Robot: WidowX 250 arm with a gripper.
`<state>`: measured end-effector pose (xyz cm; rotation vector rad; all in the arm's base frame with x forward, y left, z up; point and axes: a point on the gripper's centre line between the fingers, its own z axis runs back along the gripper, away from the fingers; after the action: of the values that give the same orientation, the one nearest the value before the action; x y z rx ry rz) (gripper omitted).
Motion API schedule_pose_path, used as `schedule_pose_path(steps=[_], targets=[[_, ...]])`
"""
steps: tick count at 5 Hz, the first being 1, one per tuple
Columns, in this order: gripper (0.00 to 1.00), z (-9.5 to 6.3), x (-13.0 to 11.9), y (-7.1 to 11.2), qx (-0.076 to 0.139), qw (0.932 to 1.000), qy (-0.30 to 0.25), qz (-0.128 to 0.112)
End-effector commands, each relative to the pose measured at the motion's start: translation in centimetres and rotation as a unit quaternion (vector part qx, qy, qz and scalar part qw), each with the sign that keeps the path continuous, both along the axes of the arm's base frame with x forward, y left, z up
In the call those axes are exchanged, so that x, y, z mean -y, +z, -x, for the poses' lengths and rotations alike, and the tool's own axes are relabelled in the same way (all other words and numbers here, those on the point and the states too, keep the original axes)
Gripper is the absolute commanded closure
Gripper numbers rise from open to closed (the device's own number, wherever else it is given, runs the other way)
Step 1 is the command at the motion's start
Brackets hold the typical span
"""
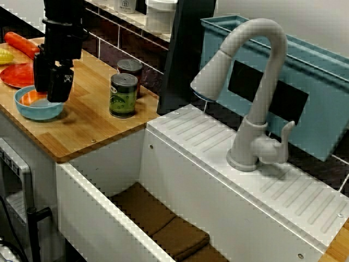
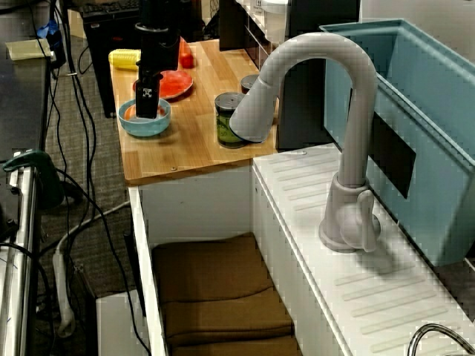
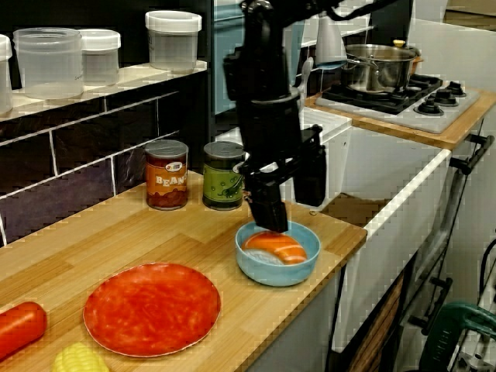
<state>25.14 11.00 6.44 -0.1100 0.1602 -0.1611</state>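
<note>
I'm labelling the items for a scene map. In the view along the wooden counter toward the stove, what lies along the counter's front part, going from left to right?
red vegetable → yellow corn → red plate → blue bowl

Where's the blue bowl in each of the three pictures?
High side view: bowl far left, on the wooden counter.
High end view: bowl upper left, near the counter's edge.
Low view: bowl at centre.
Shared landmark: green can beside it.
</note>
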Motion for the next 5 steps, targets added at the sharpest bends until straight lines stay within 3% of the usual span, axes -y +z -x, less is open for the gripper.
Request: schedule_pose_path(steps=[1,3,5], targets=[[0.00,-0.3,-4.3,1.7,0.017,0.9997,0.018,-0.007],[0.00,0.5,-7.3,1.5,0.024,0.9992,0.027,-0.018],[0.00,1.0,-9.0,0.6,0.014,0.9989,0.034,-0.029]])
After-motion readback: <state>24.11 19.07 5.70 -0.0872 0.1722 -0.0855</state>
